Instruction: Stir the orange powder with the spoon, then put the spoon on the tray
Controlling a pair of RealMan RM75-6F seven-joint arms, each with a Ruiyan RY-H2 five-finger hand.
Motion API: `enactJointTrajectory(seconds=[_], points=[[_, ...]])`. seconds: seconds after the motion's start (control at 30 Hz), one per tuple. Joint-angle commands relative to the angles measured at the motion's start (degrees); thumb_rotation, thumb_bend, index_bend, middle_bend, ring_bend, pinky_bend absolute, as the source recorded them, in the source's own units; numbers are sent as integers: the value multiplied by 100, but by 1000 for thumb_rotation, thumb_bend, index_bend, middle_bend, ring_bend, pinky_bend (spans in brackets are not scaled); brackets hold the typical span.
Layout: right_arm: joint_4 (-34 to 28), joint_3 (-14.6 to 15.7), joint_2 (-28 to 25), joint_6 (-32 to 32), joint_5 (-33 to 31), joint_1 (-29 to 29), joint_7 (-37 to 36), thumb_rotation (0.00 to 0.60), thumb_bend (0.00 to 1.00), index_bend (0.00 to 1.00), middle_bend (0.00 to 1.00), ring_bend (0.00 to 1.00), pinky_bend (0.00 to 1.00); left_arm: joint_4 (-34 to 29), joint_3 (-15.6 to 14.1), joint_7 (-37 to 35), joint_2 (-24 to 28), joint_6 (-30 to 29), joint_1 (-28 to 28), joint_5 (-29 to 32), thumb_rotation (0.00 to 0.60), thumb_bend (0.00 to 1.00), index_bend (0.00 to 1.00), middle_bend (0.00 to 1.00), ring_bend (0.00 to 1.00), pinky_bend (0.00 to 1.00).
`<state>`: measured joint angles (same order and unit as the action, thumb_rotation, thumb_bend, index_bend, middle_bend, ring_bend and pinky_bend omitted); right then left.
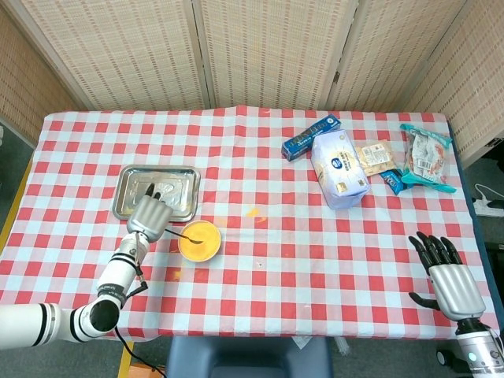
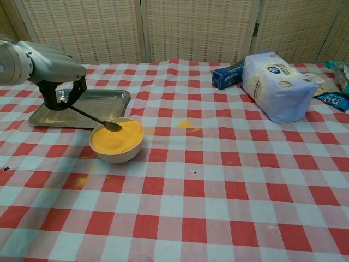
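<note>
Head view: at lower left, the left hand (image 1: 148,217) grips the spoon (image 1: 186,236), whose tip reaches right into the bowl (image 1: 199,240) of orange powder (image 1: 201,235), just below the tray (image 1: 156,191). At lower right, the right hand (image 1: 449,276) lies spread, holding nothing.

Chest view: at upper left, the left hand (image 2: 52,68) grasps the spoon (image 2: 95,119), its tip at the bowl's (image 2: 116,144) upper left rim, in front of the tray (image 2: 82,107).

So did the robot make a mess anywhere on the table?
A little. There is a smear of orange powder on the tablecloth to the right of the bowl, and a fainter dusting in front of it, nearer the robot. The left hand holds the spoon over the bowl.
</note>
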<state>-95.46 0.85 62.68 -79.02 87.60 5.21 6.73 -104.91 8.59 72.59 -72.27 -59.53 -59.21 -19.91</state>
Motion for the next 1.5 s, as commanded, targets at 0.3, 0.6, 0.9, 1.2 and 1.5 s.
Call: enactJointTrajectory(seconds=[0.3,0.6,0.9,1.2,1.5], points=[[-15,-16,16,-46,-26,-23,63,600,37,0,0,0,0,1902,-194,-1934,-496,557,404,-1385,600,773,831,398,165,40],[50,-117,83,80,-307,18,184,600,38,0,0,0,0,4126,-121,-3044,-1292,1479,413,-1639,600,774,831,402,165,38],[131,-176,202,119,-415,55,282,600,38,0,0,0,0,5338,-19,-4028,-1828,2148,509,-2039,600,522,88,317,129,69],[98,-135,198,6,-253,29,212,600,38,0,0,0,0,4566,148,-4515,-1373,1932,720,-2266,600,427,0,82,11,93],[28,-130,160,-359,-69,-114,142,600,38,0,0,0,0,1187,-433,-6938,181,-1412,2923,-5620,600,418,0,0,0,77]])
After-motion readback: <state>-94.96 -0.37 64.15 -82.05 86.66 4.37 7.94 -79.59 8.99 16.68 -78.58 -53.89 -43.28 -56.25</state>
